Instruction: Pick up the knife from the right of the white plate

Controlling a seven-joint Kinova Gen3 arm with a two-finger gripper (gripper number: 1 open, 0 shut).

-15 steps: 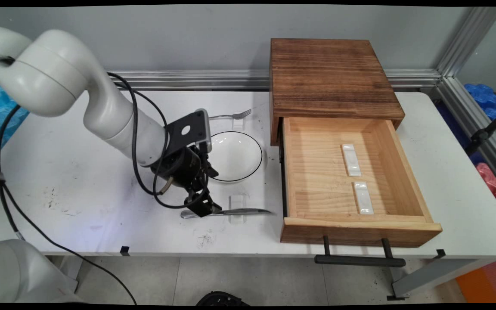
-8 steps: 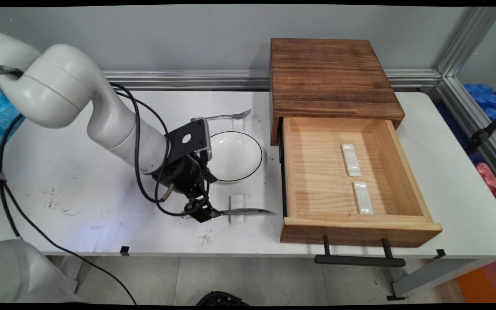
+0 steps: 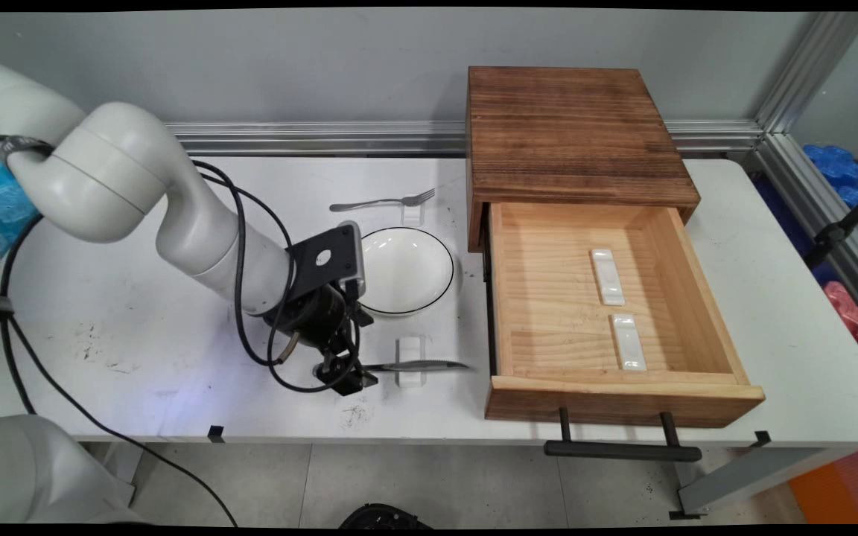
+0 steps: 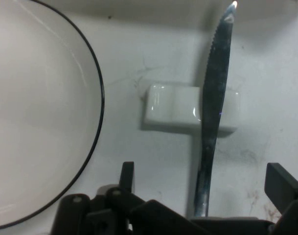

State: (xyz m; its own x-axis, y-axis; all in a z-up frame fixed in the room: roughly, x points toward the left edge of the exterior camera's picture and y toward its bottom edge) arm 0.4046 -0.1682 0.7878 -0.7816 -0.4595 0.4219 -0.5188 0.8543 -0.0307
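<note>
The knife (image 4: 213, 117) lies flat on the table (image 3: 138, 298), its handle running back between the spread jaws of the gripper (image 3: 347, 380), its blade crossing a small white rest (image 4: 188, 108) straight ahead of them. The fingers (image 4: 281, 181) stand wide on either side of the handle and grip nothing. Just off one side of the jaws sits a white plate (image 3: 407, 269) with a thin black rim. Beyond the plate lies a fork (image 3: 384, 201). Past the blade's tip stands an open wooden drawer (image 3: 548, 298).
</note>
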